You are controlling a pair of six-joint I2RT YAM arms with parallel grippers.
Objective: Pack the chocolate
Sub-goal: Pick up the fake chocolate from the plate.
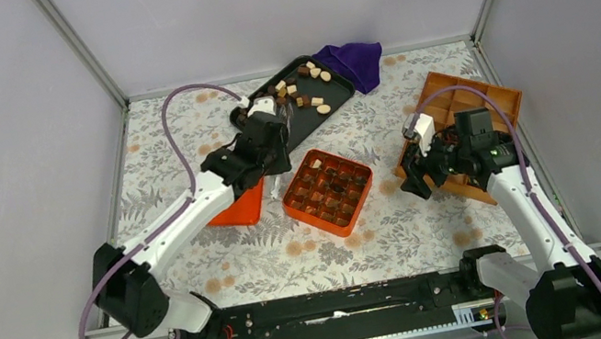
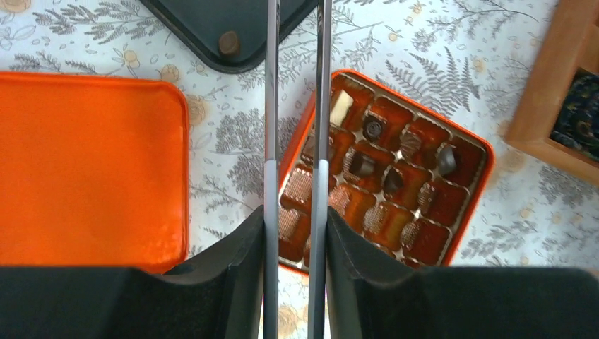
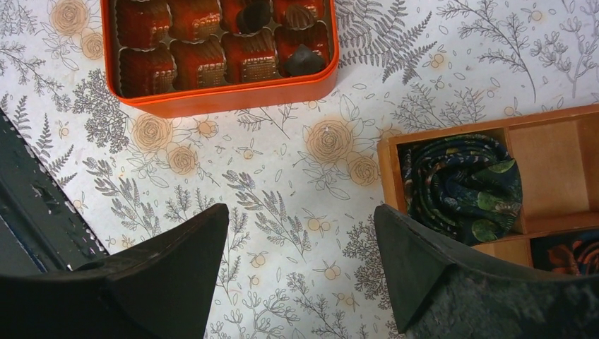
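Loose chocolate pieces (image 1: 307,86), brown and cream, lie on a black tray (image 1: 338,97) at the back. The left wrist view shows one brown piece (image 2: 228,42) near the tray's corner. An orange box (image 1: 363,205) with a grid of cups stands mid-table and holds a few pieces: one cream (image 2: 342,106) and some dark (image 2: 372,128). My left gripper (image 2: 295,226) is shut on metal tweezers (image 2: 270,127), whose two arms run past the box's left edge toward the tray. Their tips are out of view. My right gripper (image 3: 300,226) hangs open over bare tablecloth, right of the box.
The box's orange lid (image 2: 85,169) lies flat to its left, under my left arm. A wooden compartment box (image 3: 452,134) with dark rolled cloths (image 3: 459,183) sits at the right. A purple cloth (image 1: 350,63) lies behind the tray.
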